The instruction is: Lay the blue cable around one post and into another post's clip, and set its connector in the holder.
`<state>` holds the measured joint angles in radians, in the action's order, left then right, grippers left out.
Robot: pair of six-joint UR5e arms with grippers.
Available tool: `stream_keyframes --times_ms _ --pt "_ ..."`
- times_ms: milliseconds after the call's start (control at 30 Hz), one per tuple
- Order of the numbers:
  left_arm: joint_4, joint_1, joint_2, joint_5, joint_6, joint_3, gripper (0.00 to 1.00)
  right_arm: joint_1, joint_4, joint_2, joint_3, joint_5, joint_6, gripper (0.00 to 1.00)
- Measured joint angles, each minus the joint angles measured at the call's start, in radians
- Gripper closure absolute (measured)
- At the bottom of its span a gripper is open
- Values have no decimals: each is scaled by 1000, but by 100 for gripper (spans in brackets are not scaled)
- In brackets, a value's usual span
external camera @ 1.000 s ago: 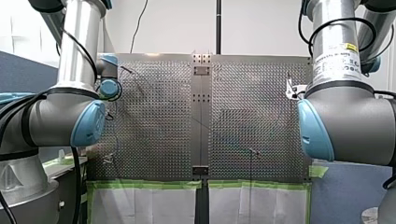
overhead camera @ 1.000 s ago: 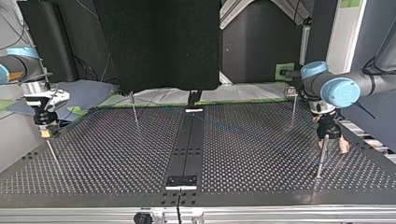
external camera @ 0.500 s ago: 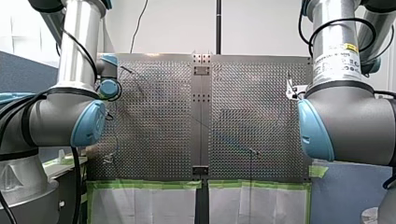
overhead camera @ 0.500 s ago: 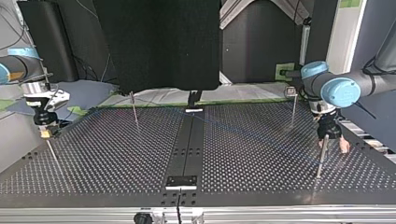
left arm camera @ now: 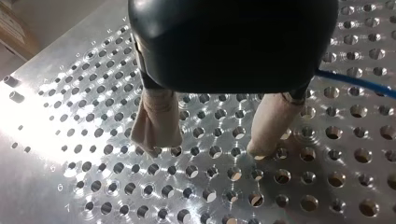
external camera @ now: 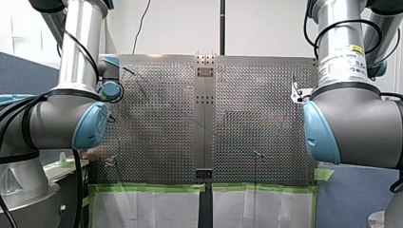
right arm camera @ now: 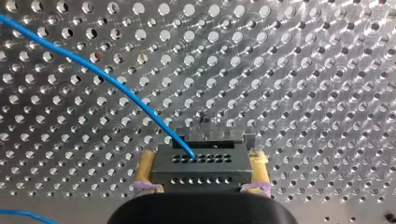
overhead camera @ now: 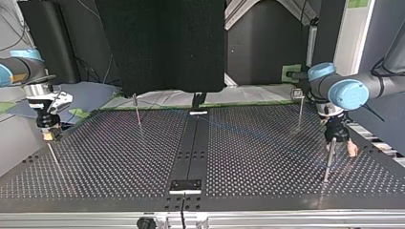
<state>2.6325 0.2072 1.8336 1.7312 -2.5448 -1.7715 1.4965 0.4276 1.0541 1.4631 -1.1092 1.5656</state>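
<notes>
Guessing halfway: my right gripper (right arm camera: 201, 156) clamps the dark grey connector block (right arm camera: 201, 168) of the thin blue cable (right arm camera: 93, 70), not seated yet; my left gripper (left arm camera: 208, 147) gapes empty.

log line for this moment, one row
left gripper: open, empty | right gripper: holds connector | blue cable: runs out of connector
</notes>
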Motion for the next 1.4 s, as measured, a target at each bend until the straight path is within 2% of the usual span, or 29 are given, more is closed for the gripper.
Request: stream_keyframes --times_ms 300,933,1400 --pt "0 0 0 1 0 0 1 -1 25 -1 0 8 15 100" --pt "0 0 0 -2 0 0 1 1 34 -3 0 9 26 100" --pt "0 0 0 -2 0 0 1 3 41 -2 0 5 27 100"
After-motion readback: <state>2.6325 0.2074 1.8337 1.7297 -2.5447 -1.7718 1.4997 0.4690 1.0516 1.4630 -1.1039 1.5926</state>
